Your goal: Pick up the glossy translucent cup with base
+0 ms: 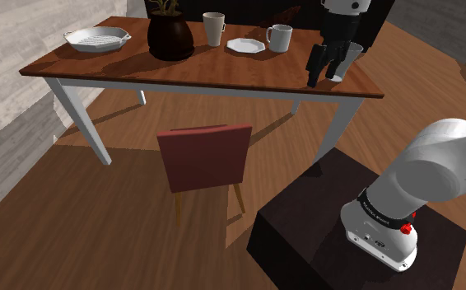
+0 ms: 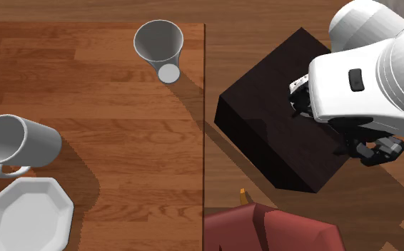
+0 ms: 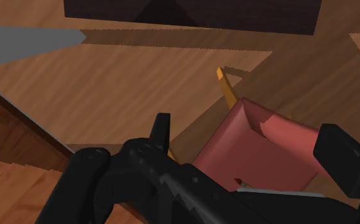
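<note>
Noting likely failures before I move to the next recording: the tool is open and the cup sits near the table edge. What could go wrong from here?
1. The cup stands close to the table edge, so a sideways bump from the open tool could push it off.
2. It tapers to a narrow base, so an off-centre touch may tip it.
3. The wrist view looks past the table edge at the red chair, so the tool may be misaligned.

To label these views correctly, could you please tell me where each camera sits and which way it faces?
Shoulder view: beside the stand, looking down across the floor to the table; white arm and open gripper show.
Second exterior view: overhead, looking almost straight down on the table's corner; white arm at its right.
Wrist view: on the gripper, facing down at the floor; black fingers show.
Shared: chair and stand in all three; cup in the first two.
</note>
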Robot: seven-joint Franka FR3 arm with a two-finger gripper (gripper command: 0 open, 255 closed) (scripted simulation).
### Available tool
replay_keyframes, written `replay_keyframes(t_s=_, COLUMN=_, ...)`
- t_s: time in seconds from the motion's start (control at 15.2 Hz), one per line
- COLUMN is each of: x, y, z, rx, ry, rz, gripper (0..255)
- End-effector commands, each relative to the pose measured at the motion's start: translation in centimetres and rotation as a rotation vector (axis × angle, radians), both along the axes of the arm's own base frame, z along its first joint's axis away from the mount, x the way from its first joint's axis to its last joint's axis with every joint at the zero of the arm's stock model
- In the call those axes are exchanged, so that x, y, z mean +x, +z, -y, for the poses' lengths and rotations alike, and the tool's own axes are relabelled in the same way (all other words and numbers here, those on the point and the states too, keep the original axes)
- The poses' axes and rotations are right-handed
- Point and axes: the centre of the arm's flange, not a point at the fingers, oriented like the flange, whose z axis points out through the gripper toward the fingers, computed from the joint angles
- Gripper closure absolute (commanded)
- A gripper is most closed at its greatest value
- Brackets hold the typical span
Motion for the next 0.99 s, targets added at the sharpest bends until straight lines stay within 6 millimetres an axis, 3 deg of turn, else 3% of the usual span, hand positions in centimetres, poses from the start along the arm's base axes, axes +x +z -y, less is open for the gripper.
replay_keyframes(t_s=0.0, x=0.0, y=0.0, z=0.0, rx=0.0, ry=0.0, rz=0.0, gripper=0)
replay_keyframes(t_s=0.92, x=7.2, y=-0.4, z=14.7, rx=-0.18, ry=-0.096, rz=-0.053, gripper=0)
